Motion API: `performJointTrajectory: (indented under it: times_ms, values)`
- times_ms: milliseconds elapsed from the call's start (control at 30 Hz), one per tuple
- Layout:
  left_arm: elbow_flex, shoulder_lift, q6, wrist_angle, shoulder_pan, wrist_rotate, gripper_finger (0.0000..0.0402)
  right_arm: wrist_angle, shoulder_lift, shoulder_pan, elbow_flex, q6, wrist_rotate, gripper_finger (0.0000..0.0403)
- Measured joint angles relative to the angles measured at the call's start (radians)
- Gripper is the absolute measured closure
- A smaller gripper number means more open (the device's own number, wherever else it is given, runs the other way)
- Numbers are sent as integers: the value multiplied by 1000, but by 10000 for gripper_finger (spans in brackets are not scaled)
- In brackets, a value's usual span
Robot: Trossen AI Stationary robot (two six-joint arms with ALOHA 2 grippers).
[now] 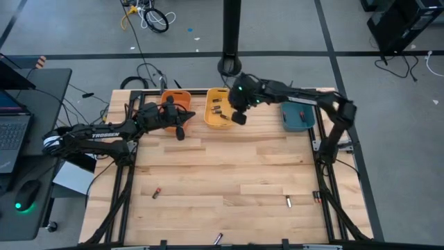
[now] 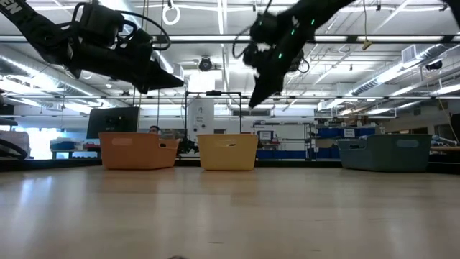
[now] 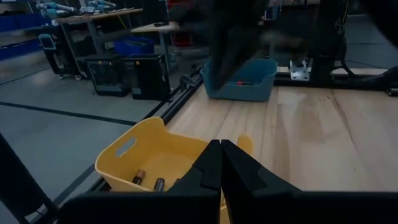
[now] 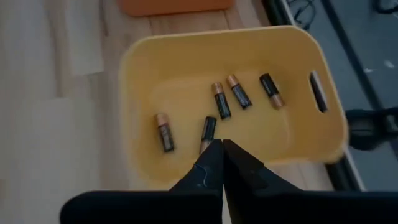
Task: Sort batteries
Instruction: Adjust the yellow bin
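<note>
Right gripper (image 4: 222, 155) hovered over yellow bin (image 1: 210, 118), fingers pinched together, empty; five batteries (image 4: 221, 102) inside; left gripper (image 3: 221, 163) likewise closed, empty; strays (image 1: 157, 192) near table front risked being missed

I count five dark, copper-ended batteries (image 4: 222, 103) lying flat inside the yellow bin (image 4: 143, 62) (others lie scattered well away from it).
</note>
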Motion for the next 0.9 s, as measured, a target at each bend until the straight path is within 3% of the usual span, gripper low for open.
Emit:
performJointTrajectory:
  times_ms: [300, 667, 900]
  values:
    - [0, 13, 5, -64, 0, 0, 393, -268, -212, 316, -72, 370, 192, 392]
    - [0, 13, 4, -78, -1, 0, 393, -473, -283, 659, -196, 1015, 188, 389]
    - [0, 13, 4, -57, -1, 0, 393, -589, -284, 763, -304, 1223, 158, 355]
